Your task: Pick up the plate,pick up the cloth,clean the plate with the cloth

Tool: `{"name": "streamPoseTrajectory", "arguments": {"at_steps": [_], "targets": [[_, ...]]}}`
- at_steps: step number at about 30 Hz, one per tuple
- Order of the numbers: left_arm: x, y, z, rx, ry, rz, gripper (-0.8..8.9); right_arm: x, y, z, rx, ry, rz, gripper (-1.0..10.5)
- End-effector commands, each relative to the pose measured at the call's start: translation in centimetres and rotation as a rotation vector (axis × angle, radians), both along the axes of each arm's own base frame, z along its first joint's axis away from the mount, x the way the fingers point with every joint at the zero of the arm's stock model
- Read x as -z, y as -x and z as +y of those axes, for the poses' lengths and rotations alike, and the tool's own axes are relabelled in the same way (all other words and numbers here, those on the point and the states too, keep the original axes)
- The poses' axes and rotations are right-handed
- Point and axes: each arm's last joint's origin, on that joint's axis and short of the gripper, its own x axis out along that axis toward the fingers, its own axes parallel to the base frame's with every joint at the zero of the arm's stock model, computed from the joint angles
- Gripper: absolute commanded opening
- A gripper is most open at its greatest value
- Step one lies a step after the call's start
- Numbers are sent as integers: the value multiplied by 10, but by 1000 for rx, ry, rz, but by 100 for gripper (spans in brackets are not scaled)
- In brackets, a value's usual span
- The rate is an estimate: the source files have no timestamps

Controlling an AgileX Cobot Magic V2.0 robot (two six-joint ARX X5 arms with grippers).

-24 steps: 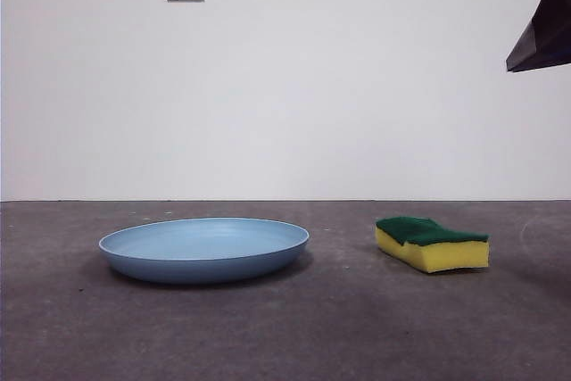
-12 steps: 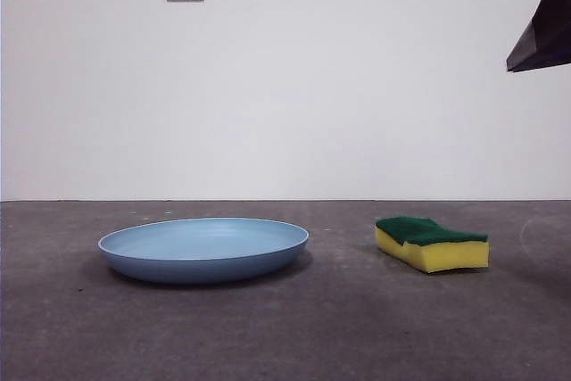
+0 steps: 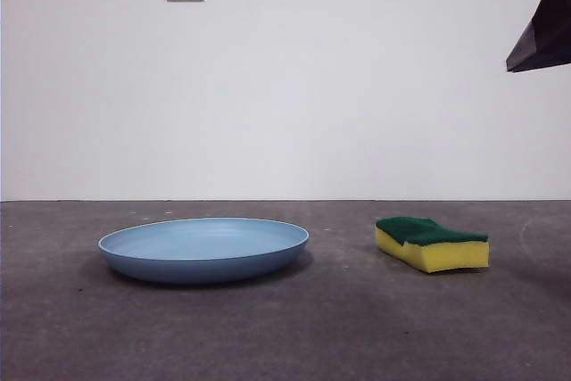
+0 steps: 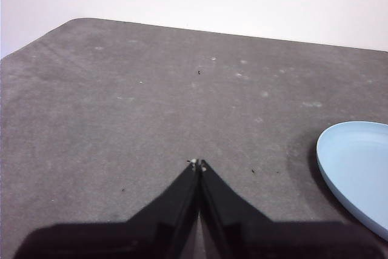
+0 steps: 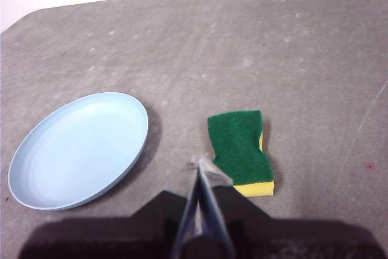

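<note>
plate [image 3: 203, 251] — cloth [image 3: 432, 243] well apart

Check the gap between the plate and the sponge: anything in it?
Nothing: only bare grey table separates the plate from the sponge. The front view and the right wrist view both show it.

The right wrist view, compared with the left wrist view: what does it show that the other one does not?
Only the right wrist view shows the yellow sponge block with a dark green scouring face, green side up, and the right gripper, jaws shut, above the table near it. Only the left wrist view shows the left gripper, jaws shut. Both show the round light-blue plate and the grey table; the left view cuts the plate off.
</note>
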Motion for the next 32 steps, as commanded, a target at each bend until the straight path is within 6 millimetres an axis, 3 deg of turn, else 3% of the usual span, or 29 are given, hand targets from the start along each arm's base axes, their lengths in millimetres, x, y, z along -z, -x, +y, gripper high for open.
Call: {"name": "streamPoseTrajectory", "arguments": {"at_steps": [1, 5, 11, 19, 25, 32], "targets": [[4, -1, 0, -4, -12, 9, -1, 0, 0, 0, 7, -9, 0, 1], [4, -1, 0, -4, -12, 9, -1, 0, 0, 0, 3, 26, -13, 1], [4, -1, 0, -5, -12, 9, -1, 2, 5, -18, 62, 303, -54, 1], [4, -1, 0, -4, -12, 9, -1, 9, 13, -60, 343, 232, -142, 1], [4, -1, 0, -4, -12, 9, -1, 31, 23, -75, 295, 177, -222, 1], [4, -1, 0, -4, -12, 9, -1, 67, 27, -77, 237, 145, -225, 1]]}}
